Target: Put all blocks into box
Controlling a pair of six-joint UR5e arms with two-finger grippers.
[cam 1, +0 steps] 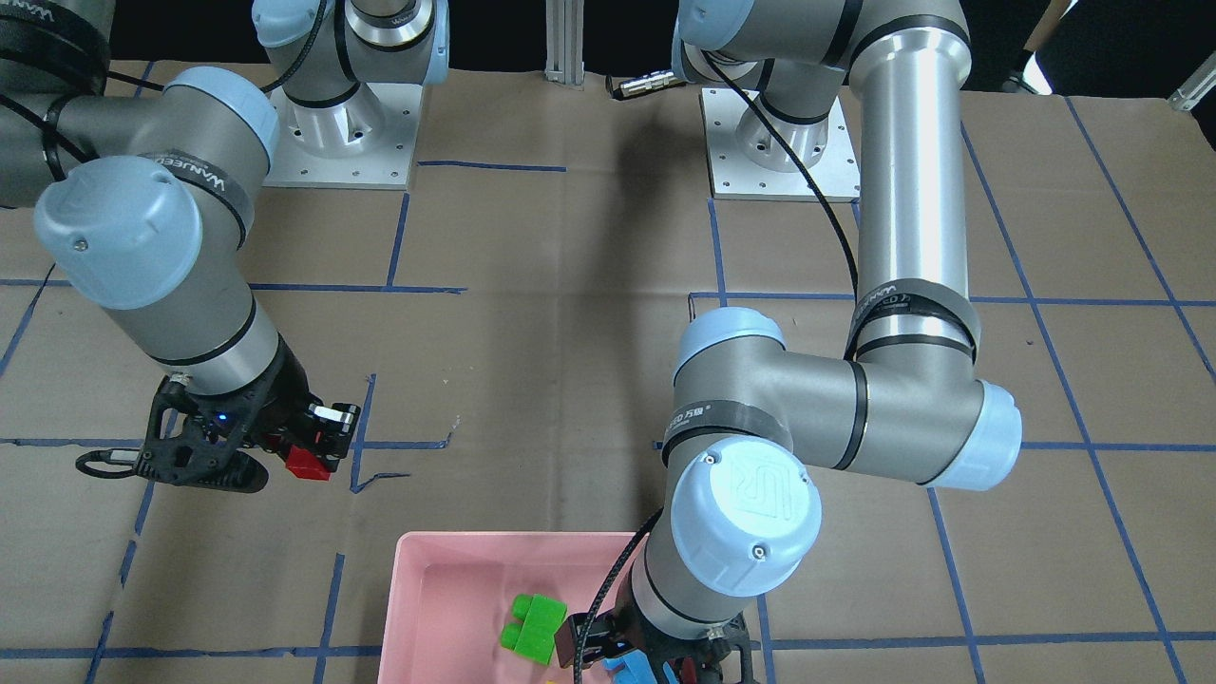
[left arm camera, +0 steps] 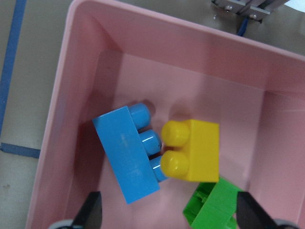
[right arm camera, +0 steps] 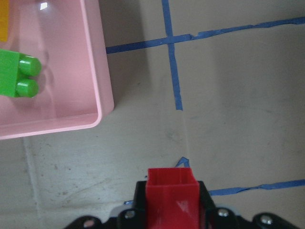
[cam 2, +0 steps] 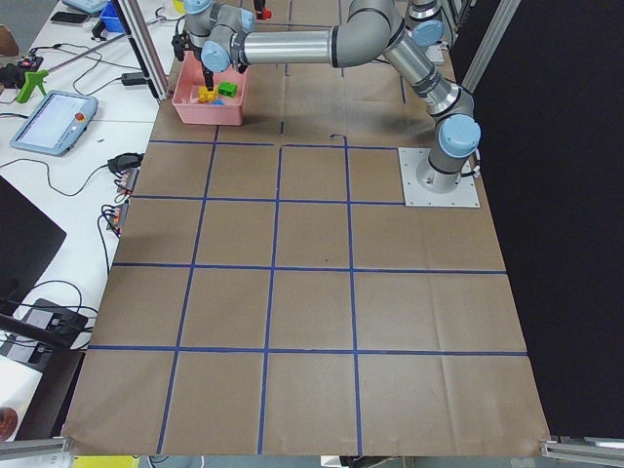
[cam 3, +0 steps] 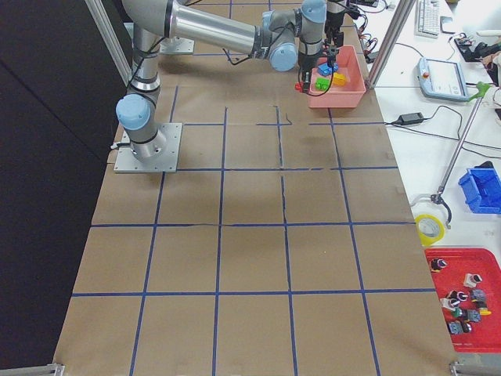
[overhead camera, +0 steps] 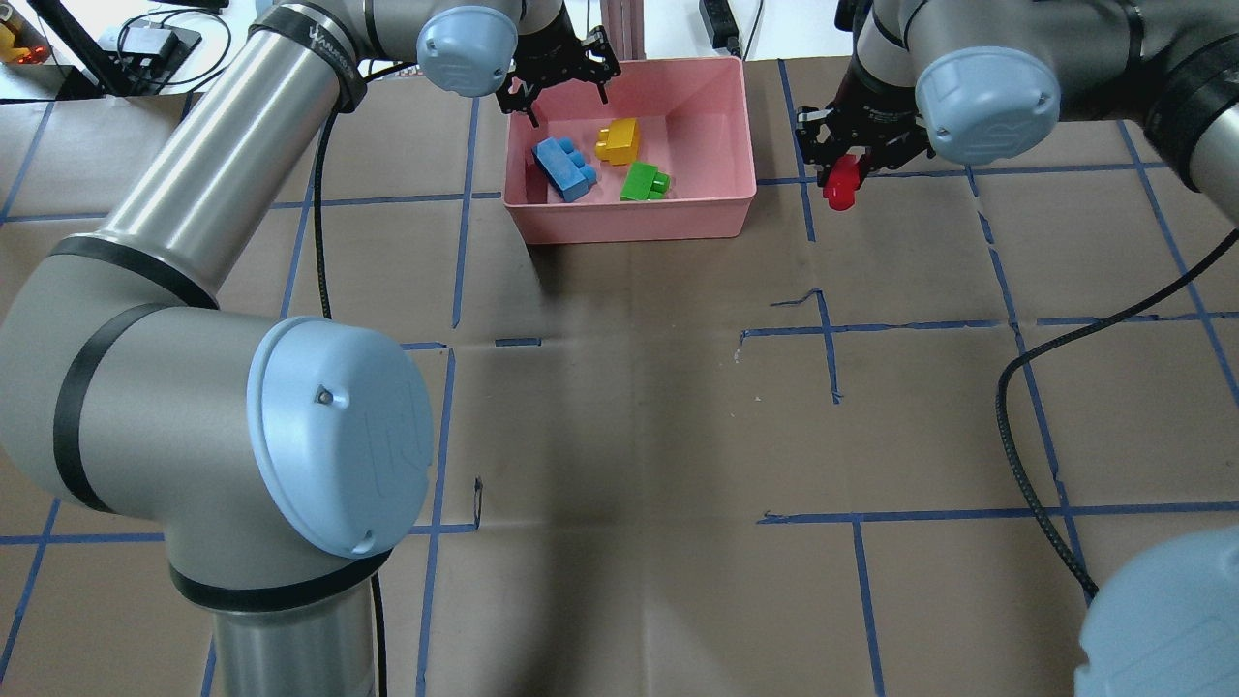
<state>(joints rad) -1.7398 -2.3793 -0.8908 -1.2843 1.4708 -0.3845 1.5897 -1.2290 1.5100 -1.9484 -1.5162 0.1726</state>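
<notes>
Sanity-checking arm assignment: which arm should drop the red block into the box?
Right. The right gripper is shut on the red block, just outside the box. The left gripper hangs open and empty over the box, above the blue block, yellow block and green block.

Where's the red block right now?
Overhead view: the red block is held in the right gripper, just right of the pink box, outside its rim.

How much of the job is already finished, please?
Done: the blue block, yellow block and green block lie inside the box. In hand: the right gripper holds the red block outside the box. Remaining: carry it over the rim and release. The left gripper hovers above the box, jaws open.
</notes>
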